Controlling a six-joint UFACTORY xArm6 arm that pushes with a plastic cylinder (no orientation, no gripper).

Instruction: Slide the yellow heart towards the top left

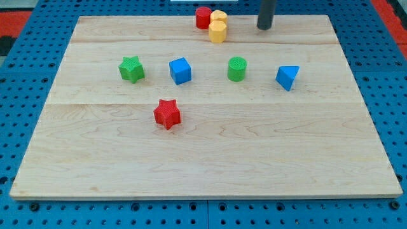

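Observation:
Two yellow blocks sit at the view's top centre, touching each other: one [217, 31] in front and one [219, 16] behind it; which is the heart I cannot tell. A red cylinder [203, 17] touches them on the left. My tip [264, 27] is on the board to the right of the yellow blocks, a short gap away, not touching them.
On the wooden board [203, 159], a green star [131, 69], a blue cube [180, 70], a green cylinder [236, 69] and a blue triangular block [287, 77] stand in a row across the middle. A red star [167, 113] lies below the blue cube.

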